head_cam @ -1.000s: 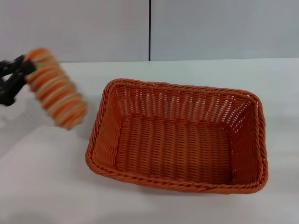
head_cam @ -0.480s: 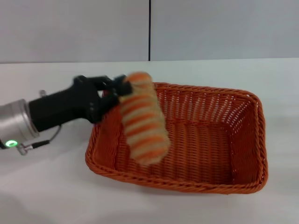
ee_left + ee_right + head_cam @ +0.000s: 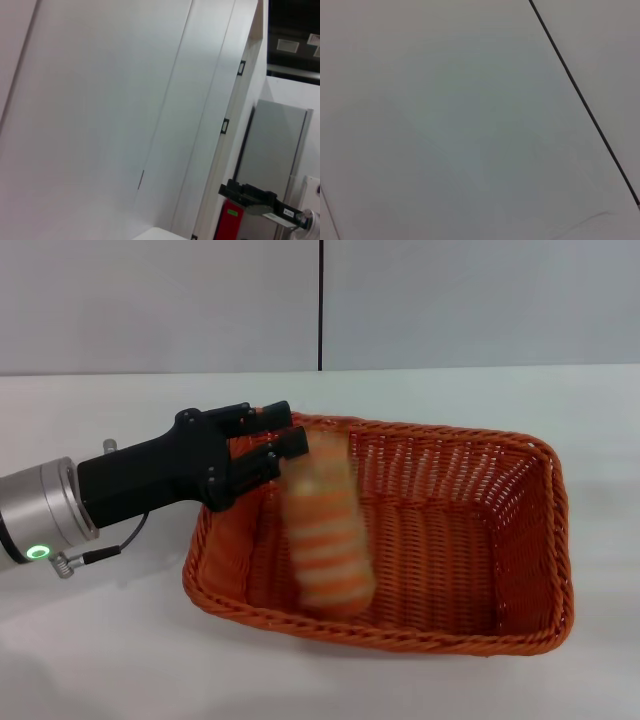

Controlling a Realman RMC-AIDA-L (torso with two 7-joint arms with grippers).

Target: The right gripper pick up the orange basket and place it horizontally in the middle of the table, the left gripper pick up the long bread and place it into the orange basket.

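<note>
Left gripper (image 3: 283, 443) over far-left corner of orange basket (image 3: 520, 540), arm reaching in from left. Fingers spread apart, gripping nothing. Long bread (image 3: 326, 540) just right of fingertips, blurred, standing steeply on end inside basket's left half, lower end near front wall; contact with fingers cannot be told. Basket sits lengthwise left to right on white counter (image 3: 100, 640), mid-scene. Right gripper out of head view; wrist views show mostly walls, the left one also a black gripper.
</note>
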